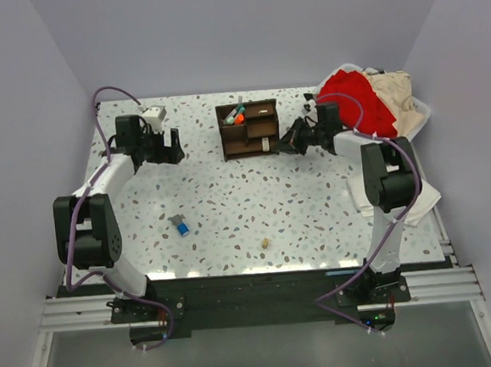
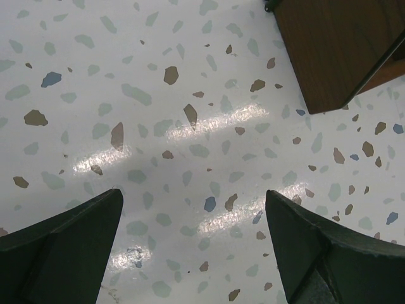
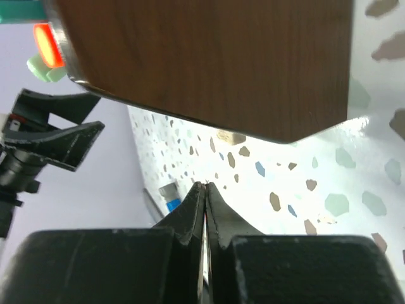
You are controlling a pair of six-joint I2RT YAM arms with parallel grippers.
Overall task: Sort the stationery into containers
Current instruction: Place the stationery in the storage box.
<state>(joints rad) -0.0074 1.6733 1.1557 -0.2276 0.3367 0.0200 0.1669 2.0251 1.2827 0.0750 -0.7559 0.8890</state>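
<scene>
Dark brown wood filled the top centre of the overhead view: the organiser [image 1: 248, 129] stood upright on the speckled table [image 1: 315, 203], with an orange-capped marker [image 1: 239, 117] and a couple of other pens poking from its upper-left cubby. I had the left gripper [image 1: 175, 146] just left of it, fingers spread wide over bare tabletop. Its wrist camera caught only a corner of the organiser at the upper right of the frame. The right gripper [image 1: 290, 139] sat close against the organiser's right side, its fingers pressed together with nothing visible between them. Loose stationery lay lower in the overhead frame, well apart from both claws — a stubby blue-grey cylinder [image 1: 182, 226] left of centre and a tan eraser bit [image 1: 266, 243] near the bottom middle
</scene>
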